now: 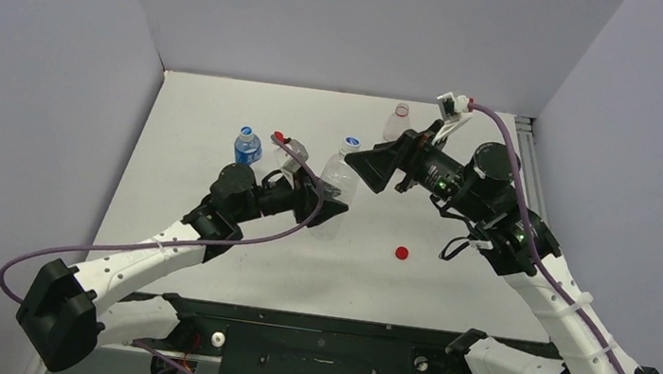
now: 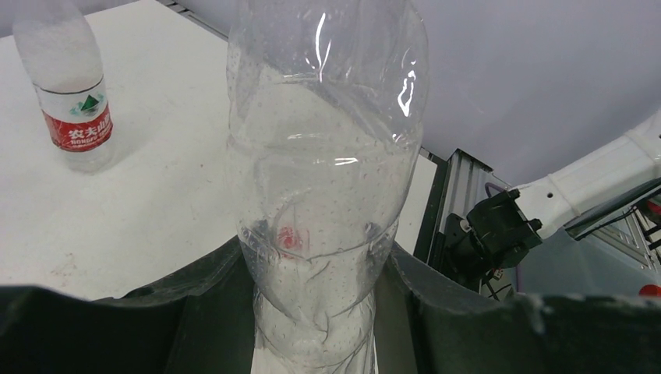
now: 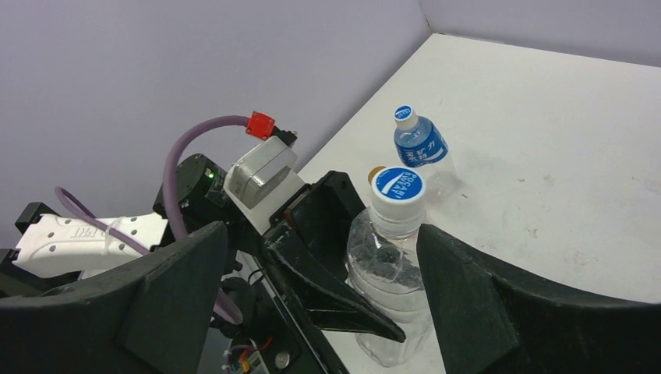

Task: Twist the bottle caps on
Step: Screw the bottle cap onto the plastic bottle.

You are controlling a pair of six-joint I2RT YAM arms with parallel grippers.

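My left gripper (image 1: 330,208) is shut on the lower body of a clear upright bottle (image 1: 340,183), which fills the left wrist view (image 2: 323,156) between the fingers (image 2: 195,312). A blue-and-white cap (image 1: 350,142) sits on its neck and shows in the right wrist view (image 3: 397,185). My right gripper (image 1: 367,163) is open and empty, level with that cap and just short of it; its jaws stand wide apart (image 3: 321,230). A red cap (image 1: 402,252) lies loose on the table. An orange-gold cap (image 3: 376,171) peeks out behind the held bottle.
A blue-labelled bottle (image 1: 248,146) with a blue-and-white cap (image 3: 403,113) stands left of the grippers. A clear bottle (image 1: 293,158) stands behind my left wrist. A red-labelled bottle (image 1: 397,122) with an open neck stands at the back (image 2: 70,93).
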